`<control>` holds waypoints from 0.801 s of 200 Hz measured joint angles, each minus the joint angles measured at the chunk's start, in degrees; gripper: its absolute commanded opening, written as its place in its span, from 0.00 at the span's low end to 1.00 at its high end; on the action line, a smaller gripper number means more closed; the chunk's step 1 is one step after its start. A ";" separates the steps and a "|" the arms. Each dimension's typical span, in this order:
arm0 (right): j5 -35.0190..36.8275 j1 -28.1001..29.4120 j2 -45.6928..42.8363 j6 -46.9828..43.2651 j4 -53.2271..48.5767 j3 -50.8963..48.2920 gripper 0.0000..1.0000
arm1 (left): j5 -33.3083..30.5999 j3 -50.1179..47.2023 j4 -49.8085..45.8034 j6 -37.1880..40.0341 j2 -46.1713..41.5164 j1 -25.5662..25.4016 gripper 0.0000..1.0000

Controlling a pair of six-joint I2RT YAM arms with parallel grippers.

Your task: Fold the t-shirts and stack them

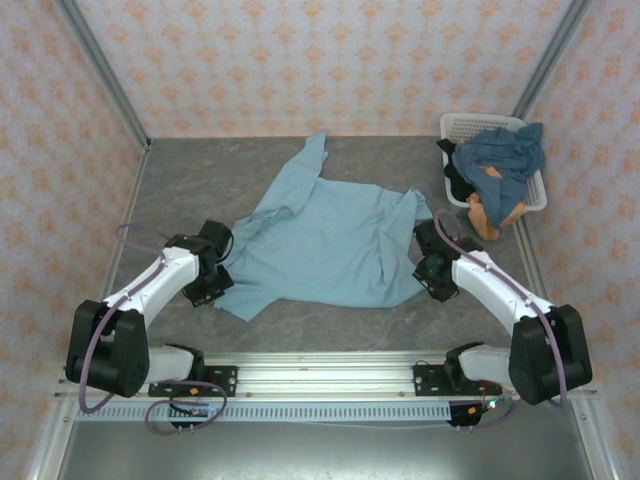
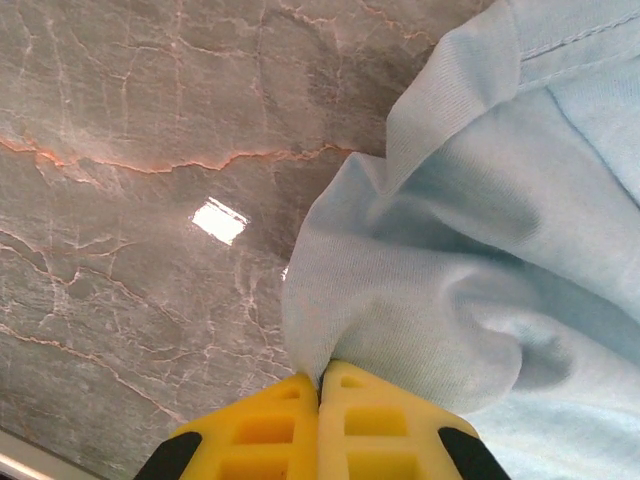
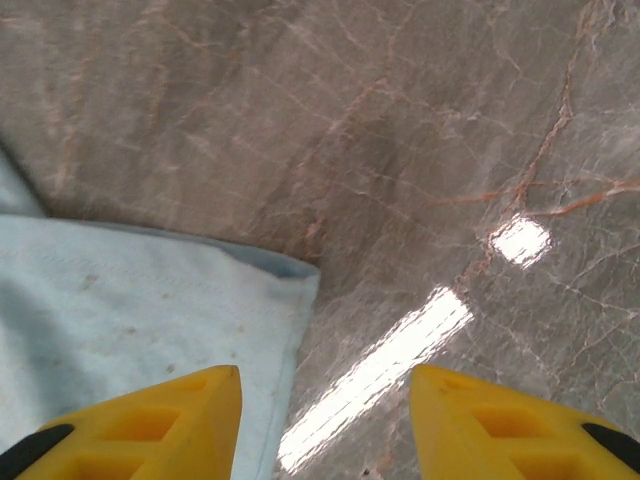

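Although the light sky-blue t-shirt (image 1: 330,245) lies spread on the grey marbled counter (image 1: 200,180), it is rumpled and shows no finished fold, so the task looks to be at its very start. One sleeve trails toward the back wall and the fabric bunches along the left edge. The darker slate-blue t-shirt (image 1: 505,150) and the orange-tan t-shirt (image 1: 490,215) are heaped in the white lattice basket (image 1: 470,120) at the far right corner (the orange one spills over its near rim), so both remain to be taken out, folded and stacked. No stack exists yet.

The left hand (image 2: 320,375) is clenched, its yellow fingers pressed together on a pinch of the sky-blue shirt's left edge, with the cloth puckering up from the grip. The right hand (image 3: 325,385) is released, its fingers standing well apart just above the counter. A corner of the same shirt reaches under its left finger, and bare counter lies in the gap, so it grasps nothing.
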 measured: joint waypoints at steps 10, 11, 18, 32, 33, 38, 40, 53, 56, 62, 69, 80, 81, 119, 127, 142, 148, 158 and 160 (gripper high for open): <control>-1.03 -0.85 0.44 -1.03 1.44 -1.20 0.48 | 0.02 -0.04 0.00 0.00 0.00 0.00 0.00; -1.16 -0.92 0.52 -1.09 1.57 -1.36 0.48 | 0.04 -0.04 0.00 0.00 -0.02 0.00 0.00; -1.86 -1.14 1.29 -1.88 2.45 -1.70 0.48 | 0.11 -0.04 0.11 0.07 0.00 0.00 0.00; -3.28 -1.20 3.85 -3.54 4.61 -1.68 0.48 | 0.17 -0.04 0.17 0.13 0.00 0.00 0.00; -3.34 -1.20 4.00 -3.63 4.70 -1.68 0.48 | 0.17 -0.04 0.17 0.13 0.00 0.00 0.00; -3.80 -1.20 5.05 -4.31 5.40 -1.57 0.48 | 0.20 -0.04 0.17 0.13 0.02 0.00 0.00; -3.93 -1.20 5.46 -4.48 5.68 -1.53 0.48 | 0.24 -0.04 0.17 0.13 0.07 0.00 0.00; -4.55 -1.33 7.87 -5.66 6.95 -1.09 0.47 | 0.37 -0.04 0.22 0.15 0.28 0.00 0.00; -4.61 -1.38 8.33 -6.03 7.13 -1.01 0.46 | 0.39 -0.04 0.26 0.15 0.39 0.00 0.00; -4.66 -1.42 9.18 -6.49 7.52 -0.79 0.45 | 0.44 -0.02 0.31 0.15 0.57 0.00 0.00; -4.76 -1.42 9.84 -6.93 7.85 -0.59 0.44 | 0.59 -0.02 0.37 0.17 0.76 0.00 0.00; -4.76 -1.46 10.86 -7.34 8.26 -0.35 0.43 | 0.96 -0.02 0.39 0.17 0.87 0.00 0.00; -4.74 -1.46 10.95 -7.41 8.26 -0.33 0.43 | 1.01 -0.02 0.39 0.17 0.87 0.00 0.00; -3.43 -1.46 12.87 -8.74 6.14 1.09 0.07 | 2.08 0.04 1.01 0.17 0.87 0.00 0.00; -2.99 -1.49 13.05 -9.25 5.53 1.33 0.00 | 2.56 0.15 1.27 0.17 0.87 0.00 0.00; -2.82 -1.57 13.11 -10.29 5.16 2.78 0.00 | 2.99 1.16 1.44 0.17 0.87 0.02 0.00; -2.84 -1.57 13.09 -10.62 5.09 3.82 0.00 | 3.15 2.05 1.42 0.17 0.87 0.04 0.00; -2.71 -1.55 12.39 -11.19 4.57 6.95 0.00 | 3.41 4.68 1.18 0.17 0.87 0.33 0.00; -2.71 -1.55 12.22 -11.30 4.46 7.48 0.00 | 3.41 5.44 1.14 0.17 0.87 0.39 0.00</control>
